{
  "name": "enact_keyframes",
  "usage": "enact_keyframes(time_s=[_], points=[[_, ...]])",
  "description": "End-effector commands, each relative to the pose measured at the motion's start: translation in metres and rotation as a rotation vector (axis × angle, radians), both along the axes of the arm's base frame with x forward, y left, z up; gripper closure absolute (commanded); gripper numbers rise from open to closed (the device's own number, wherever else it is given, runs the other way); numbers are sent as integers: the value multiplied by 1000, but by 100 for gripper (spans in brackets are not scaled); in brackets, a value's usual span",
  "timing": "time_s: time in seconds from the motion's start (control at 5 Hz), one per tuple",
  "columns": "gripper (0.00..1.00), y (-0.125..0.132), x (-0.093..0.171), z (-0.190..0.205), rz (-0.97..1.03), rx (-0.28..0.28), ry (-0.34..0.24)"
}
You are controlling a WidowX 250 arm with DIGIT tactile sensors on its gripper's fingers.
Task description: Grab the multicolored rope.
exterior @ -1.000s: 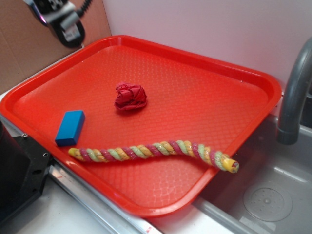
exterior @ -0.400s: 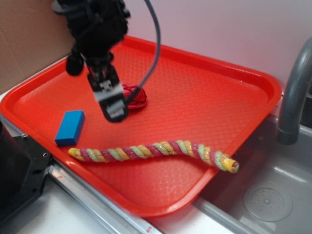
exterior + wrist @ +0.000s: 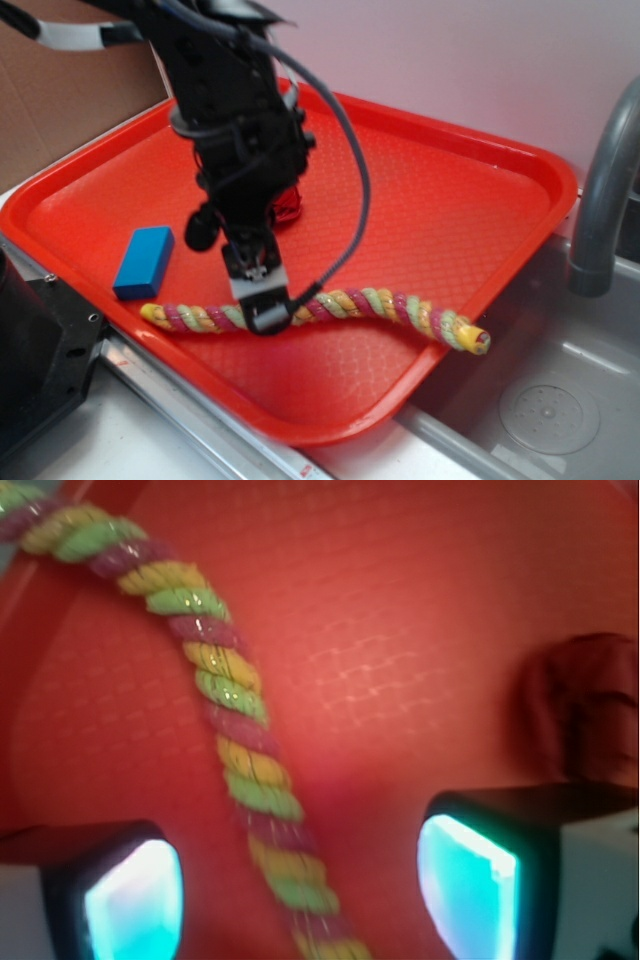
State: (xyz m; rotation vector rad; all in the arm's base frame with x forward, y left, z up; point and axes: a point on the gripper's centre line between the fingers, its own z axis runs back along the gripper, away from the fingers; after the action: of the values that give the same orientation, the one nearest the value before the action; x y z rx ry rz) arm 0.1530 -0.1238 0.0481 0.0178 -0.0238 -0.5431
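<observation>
The multicolored rope [image 3: 380, 305], twisted from yellow, pink and pale green strands, lies along the near side of the red tray [image 3: 450, 200]. My gripper [image 3: 263, 312] has come down right over the rope's left-middle part. In the wrist view the rope [image 3: 240, 740] runs between my two fingers, with a gap on each side. The gripper [image 3: 300, 895] is open and nothing is clamped. The arm hides a short stretch of rope in the exterior view.
A blue rectangular block [image 3: 143, 261] lies left of the rope. A small red cloth ball [image 3: 287, 203] sits behind the arm, mostly hidden. A grey faucet [image 3: 605, 190] and a metal sink [image 3: 540, 410] are to the right. A black box [image 3: 40, 360] stands at the front left.
The arm swung in from the far left corner and dropped toward the near edge, from over the red ball to over the rope. The rope and block have not moved.
</observation>
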Motion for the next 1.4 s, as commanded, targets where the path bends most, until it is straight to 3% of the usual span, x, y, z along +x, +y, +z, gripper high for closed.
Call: enact_keyframes(time_s=[0.0,0.2,0.4,0.8,1.0,1.2], points=[[6,-1,2,-28,-7,27,33],[66,3,8,-36,-3,25,57],[100,3,9,-33,-8,23,44],[100,14,15,-9,21,39,43],[100,33,26,38,88,-5,93],[100,63,32,84,259,-60,43]])
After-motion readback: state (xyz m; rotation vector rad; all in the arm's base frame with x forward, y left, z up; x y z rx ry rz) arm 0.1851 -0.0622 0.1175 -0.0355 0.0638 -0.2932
